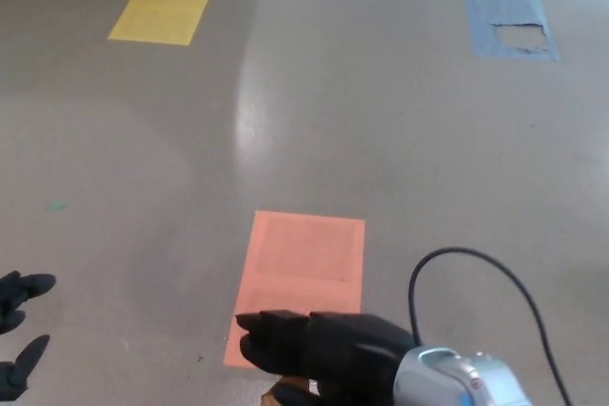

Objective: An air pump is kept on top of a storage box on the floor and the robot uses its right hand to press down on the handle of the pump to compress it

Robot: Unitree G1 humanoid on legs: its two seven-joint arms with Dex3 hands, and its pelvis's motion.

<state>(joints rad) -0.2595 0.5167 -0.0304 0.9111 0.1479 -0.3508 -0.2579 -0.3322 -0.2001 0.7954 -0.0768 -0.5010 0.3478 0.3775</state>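
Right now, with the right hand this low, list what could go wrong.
1. The right hand sits at the frame's bottom edge, covering the pump handle and the box, so a slip off the handle might go unseen.
2. The black cable loops loose above the wrist and could snag.
3. The left hand hangs open at the side, steadying nothing.

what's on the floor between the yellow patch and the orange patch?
Nothing: in the head view the grey floor between the yellow patch and the orange patch is bare, apart from a light glare streak.
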